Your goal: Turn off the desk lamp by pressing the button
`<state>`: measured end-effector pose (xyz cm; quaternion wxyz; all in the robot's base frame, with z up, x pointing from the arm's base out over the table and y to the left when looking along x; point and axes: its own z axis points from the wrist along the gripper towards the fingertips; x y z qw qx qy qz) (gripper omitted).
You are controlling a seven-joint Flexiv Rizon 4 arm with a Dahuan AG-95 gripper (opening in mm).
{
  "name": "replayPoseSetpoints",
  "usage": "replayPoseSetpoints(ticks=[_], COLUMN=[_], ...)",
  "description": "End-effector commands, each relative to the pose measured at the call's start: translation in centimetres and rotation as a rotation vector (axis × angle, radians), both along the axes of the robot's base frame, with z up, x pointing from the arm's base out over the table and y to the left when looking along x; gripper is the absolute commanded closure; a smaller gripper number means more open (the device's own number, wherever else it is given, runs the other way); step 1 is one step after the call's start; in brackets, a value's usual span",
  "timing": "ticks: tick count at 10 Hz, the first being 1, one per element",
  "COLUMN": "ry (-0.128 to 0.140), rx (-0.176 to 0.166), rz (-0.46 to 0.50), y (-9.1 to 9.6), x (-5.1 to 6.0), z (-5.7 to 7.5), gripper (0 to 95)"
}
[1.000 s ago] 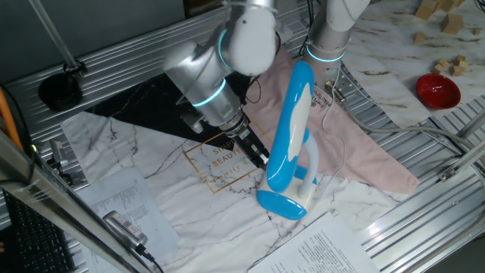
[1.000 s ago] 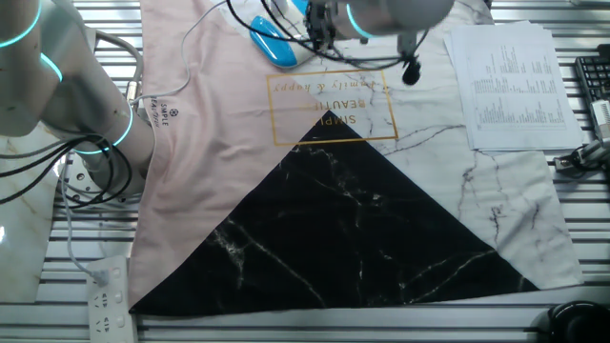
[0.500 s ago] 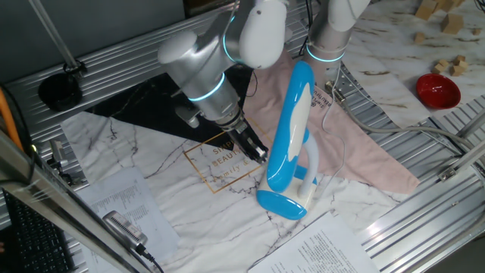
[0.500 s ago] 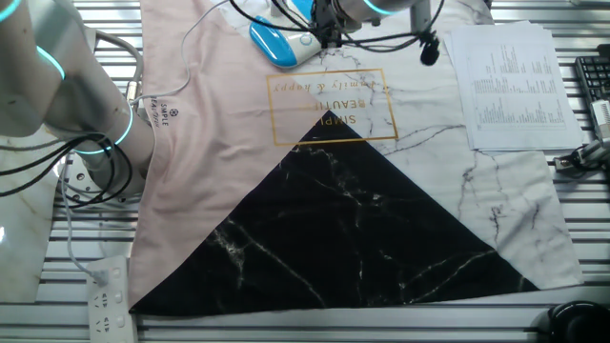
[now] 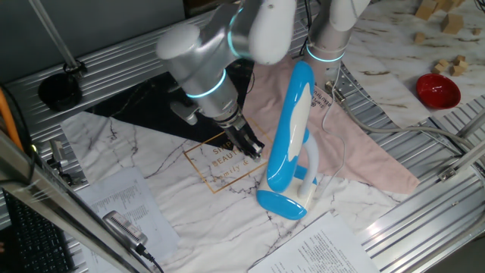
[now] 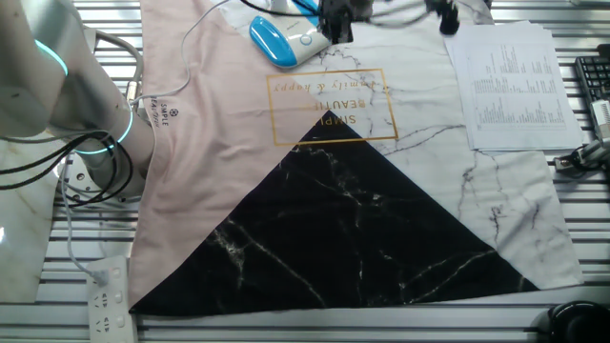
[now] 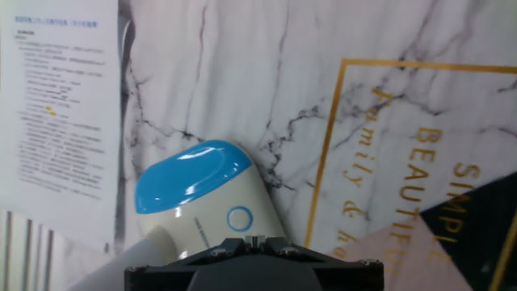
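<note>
Above the lamp (image 5: 292,144) base, the gripper (image 5: 252,147) is hovering; whether its fingers are parted is hidden. Descending off the ringed button (image 7: 239,218) is risking a shoved, still-lit lamp.

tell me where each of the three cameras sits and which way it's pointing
One fixed view: high beside the table, looking down at the glossy sky-blue and white plastic desk lamp on the marble-print mat; shows the silver arm and gripper.
The other fixed view: high on the opposite side, looking down across the mat's black triangle to the lamp's base at the far edge; shows the gripper.
Hand view: on the hand, facing down at the base's ring button; only the dark gripper body shows.
All three share the lamp base.
</note>
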<state>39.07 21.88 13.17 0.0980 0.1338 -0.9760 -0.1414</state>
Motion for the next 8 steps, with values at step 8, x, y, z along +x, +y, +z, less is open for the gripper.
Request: replayPoseSetpoints(ticks=[8], ry=[-0.079], rx=[-0.159], rz=[0.061], y=[-1.09], x=[0.83], z=[1.09], gripper=[95.0])
